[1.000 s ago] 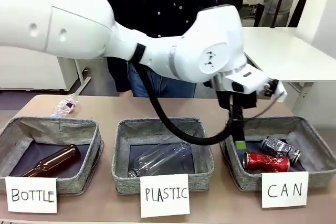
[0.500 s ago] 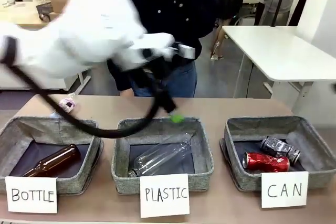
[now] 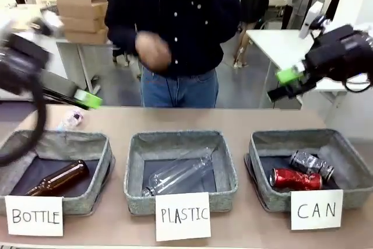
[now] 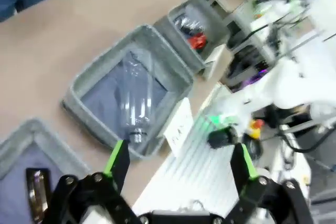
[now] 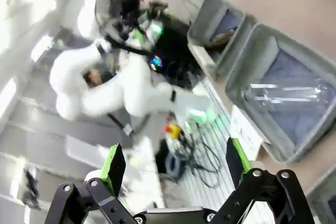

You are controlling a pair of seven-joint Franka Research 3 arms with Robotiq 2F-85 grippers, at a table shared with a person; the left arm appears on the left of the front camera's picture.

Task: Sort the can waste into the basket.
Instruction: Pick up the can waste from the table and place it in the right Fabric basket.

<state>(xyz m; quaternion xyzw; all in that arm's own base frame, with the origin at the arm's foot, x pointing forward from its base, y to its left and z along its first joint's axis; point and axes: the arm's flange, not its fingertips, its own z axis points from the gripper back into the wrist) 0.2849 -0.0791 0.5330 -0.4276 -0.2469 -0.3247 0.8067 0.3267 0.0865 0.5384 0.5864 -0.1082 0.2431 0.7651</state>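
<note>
Both cans lie inside the basket point(image 3: 260, 145) behind the "CAN" card point(image 3: 316, 209). The red can point(image 3: 295, 179) is on its side toward the basket's front, and the black-and-silver can point(image 3: 310, 163) is just behind it, touching it. All four rims of the basket are uncovered and the air straight above it is free.

The right gripper point(image 3: 284, 84) hangs well above the basket's far rim, tilted, its fingers spread wide and holding nothing. The left gripper point(image 4: 180, 160), blurred, sits far to the basket's left, beyond the "PLASTIC" basket point(image 3: 231, 164) and over the far edge of the "BOTTLE" basket point(image 3: 106, 151). Its jaws also gape with nothing between them. The person's hand point(image 3: 152, 51) is raised well up and left of the basket. The bare table point(image 3: 233, 118) runs open behind it.

A second ago the left arm stretched across to the basket, its fingers down by the red can. It has since swung away leftward. The right gripper has come into sight. The cans have not shifted.
</note>
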